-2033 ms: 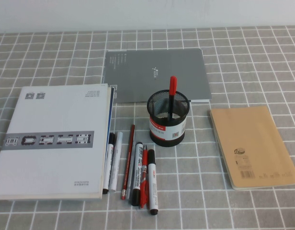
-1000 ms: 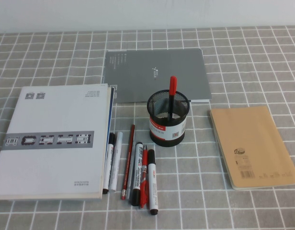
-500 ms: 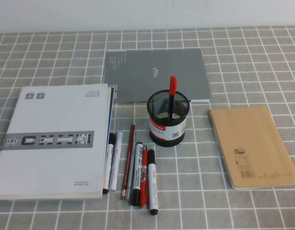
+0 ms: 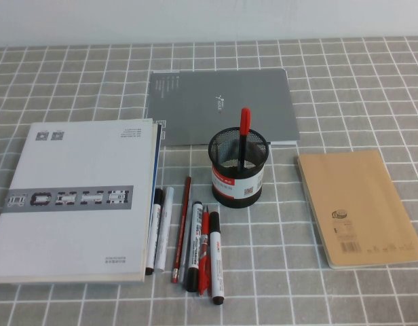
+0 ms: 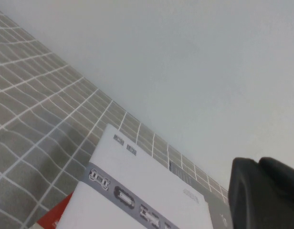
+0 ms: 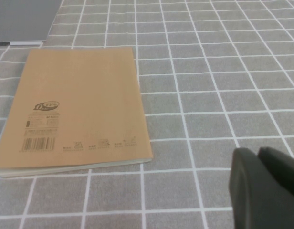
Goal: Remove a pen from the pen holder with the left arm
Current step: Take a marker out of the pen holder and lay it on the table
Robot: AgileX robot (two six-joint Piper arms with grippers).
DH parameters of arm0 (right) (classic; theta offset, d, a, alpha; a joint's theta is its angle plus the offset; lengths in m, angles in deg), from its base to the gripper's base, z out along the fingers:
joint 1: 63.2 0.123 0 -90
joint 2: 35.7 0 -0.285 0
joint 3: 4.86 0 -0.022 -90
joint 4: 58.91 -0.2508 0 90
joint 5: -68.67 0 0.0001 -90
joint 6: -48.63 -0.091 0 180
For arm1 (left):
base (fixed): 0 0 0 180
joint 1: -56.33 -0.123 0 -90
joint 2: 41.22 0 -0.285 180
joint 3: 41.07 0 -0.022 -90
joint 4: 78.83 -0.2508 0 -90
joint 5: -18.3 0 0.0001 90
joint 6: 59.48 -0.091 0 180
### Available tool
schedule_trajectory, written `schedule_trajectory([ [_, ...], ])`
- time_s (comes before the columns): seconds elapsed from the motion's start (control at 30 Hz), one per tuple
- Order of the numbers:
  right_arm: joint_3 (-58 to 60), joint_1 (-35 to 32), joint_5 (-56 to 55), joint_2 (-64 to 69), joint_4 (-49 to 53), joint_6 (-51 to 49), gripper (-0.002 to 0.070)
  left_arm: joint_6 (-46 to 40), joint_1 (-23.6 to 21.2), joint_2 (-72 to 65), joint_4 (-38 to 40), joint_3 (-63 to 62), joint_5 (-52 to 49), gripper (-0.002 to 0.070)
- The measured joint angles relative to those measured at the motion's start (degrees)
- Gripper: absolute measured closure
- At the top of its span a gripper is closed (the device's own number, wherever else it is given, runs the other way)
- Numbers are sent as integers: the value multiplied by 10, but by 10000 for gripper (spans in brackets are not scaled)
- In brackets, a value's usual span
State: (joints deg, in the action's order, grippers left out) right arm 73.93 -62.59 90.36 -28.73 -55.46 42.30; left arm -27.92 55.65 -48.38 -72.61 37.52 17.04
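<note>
High view shows you neither arm, so the whole task is left: the left gripper [image 5: 264, 193], closed, hangs near the white book [image 4: 80, 197] at left, the red pen [image 4: 243, 136] stands in the pen holder [image 4: 237, 183] at centre, and the right gripper [image 6: 264, 188], mostly cut off so you cannot tell its state, hovers near the tan notebook [image 4: 358, 204].

One pen [image 4: 243, 136] standing in the pen holder [image 4: 239, 170]
The pen holder is a round black mesh cup with a white-and-red label, upright on the grey checked counter [image 4: 345, 81]. The pen leans slightly inside it, its red cap poking above the rim.
</note>
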Motion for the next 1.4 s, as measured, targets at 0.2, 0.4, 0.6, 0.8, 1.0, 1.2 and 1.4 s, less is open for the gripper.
schedule_trajectory([
  [0.2,0,0,0,0,0,0,689,1,0,0,0,0,-18,679],
  [0.4,0,0,0,0,0,0,689,1,0,0,0,0,-42,679],
  [0.6,0,0,0,0,0,0,689,-2,0,0,-9,0,-78,679],
  [0.8,0,0,0,0,0,0,689,-2,0,0,-10,0,-80,679],
  [1.0,0,0,0,0,0,0,689,-2,0,0,-15,0,-81,679],
  [1.2,0,0,0,0,0,0,689,-2,0,0,-18,0,-81,679],
  [1.4,0,0,0,0,0,0,689,-2,0,0,-18,0,-81,678],
])
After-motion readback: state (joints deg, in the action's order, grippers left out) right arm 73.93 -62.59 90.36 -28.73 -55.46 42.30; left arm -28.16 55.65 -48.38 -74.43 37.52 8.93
